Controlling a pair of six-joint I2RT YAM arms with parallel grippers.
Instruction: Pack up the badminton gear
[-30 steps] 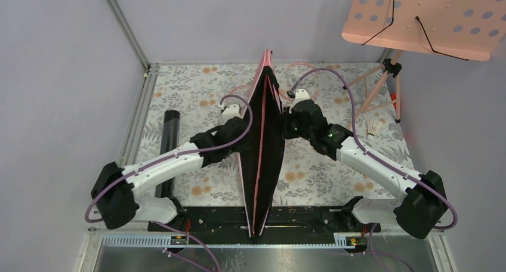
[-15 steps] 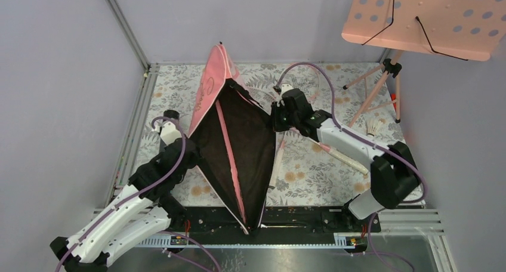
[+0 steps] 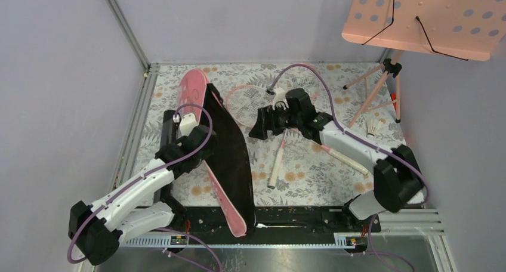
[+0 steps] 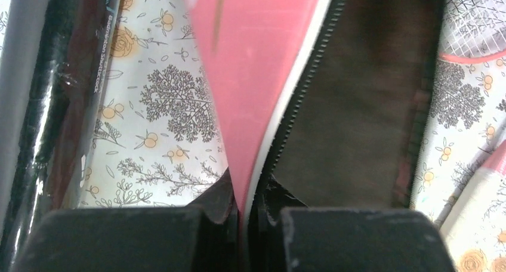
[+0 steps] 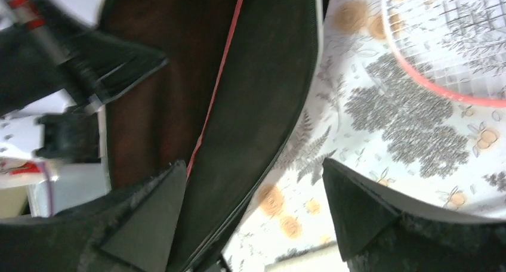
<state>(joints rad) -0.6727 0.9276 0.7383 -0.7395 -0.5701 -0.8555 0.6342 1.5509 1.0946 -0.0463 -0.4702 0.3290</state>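
Pink racket bag (image 3: 230,158) lies unzipped on the floral desk (image 3: 310,176), left of centre, dark lining up. Left fingers (image 4: 209,221) clamped on its pink flap edge. Black shuttlecock tube (image 4: 65,105) just beside the bag, far left. Right fingers (image 5: 358,218) spread, gripping nothing, over the bag's right edge by a racket (image 3: 277,161). Shuttlecock (image 3: 373,127) far right.

Left arm (image 3: 140,185), right arm (image 3: 352,145): white link shells, black joint housings, black shoulder blocks. A purple cable (image 3: 307,65) loops along each arm, with a white fitting at the wrist. Jaws matte black: blocky on the left, wedge-shaped on the right, edges scuffed and dusty.
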